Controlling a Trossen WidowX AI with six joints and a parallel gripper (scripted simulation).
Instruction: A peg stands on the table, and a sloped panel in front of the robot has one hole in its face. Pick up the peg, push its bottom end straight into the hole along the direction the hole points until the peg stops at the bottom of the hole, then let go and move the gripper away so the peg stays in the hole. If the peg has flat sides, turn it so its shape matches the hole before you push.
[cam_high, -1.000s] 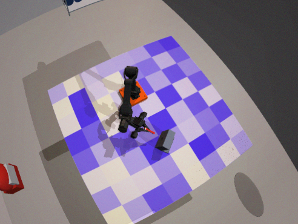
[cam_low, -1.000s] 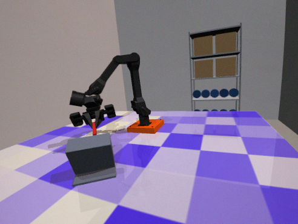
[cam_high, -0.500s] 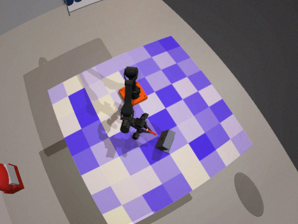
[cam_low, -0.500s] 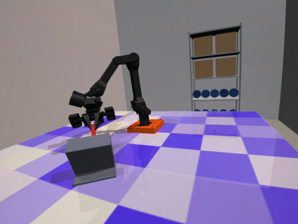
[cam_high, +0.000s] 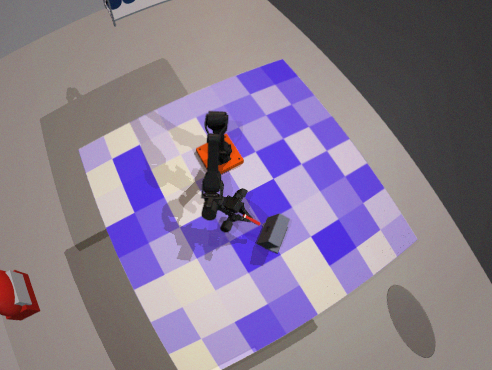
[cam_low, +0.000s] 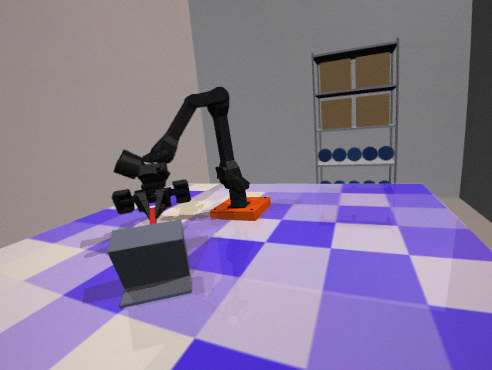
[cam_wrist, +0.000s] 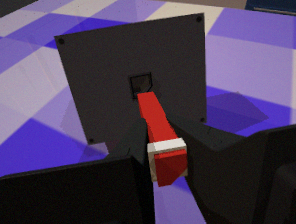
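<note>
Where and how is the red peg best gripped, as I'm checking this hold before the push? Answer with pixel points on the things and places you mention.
Probably by its upper part, near the white band, jaws closing on opposite flat sides from behind the end away from the panel. The long, straight red peg (cam_high: 253, 220) (cam_low: 153, 216) (cam_wrist: 159, 122) slants toward the square-like hole (cam_wrist: 141, 84) in the dark grey panel (cam_wrist: 110, 65), so this leaves its far end free to enter.

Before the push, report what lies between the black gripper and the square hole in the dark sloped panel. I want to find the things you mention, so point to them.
The red peg (cam_wrist: 159, 120) with its white band, gripped by the black gripper (cam_wrist: 154, 123), as the wrist view shows.
</note>
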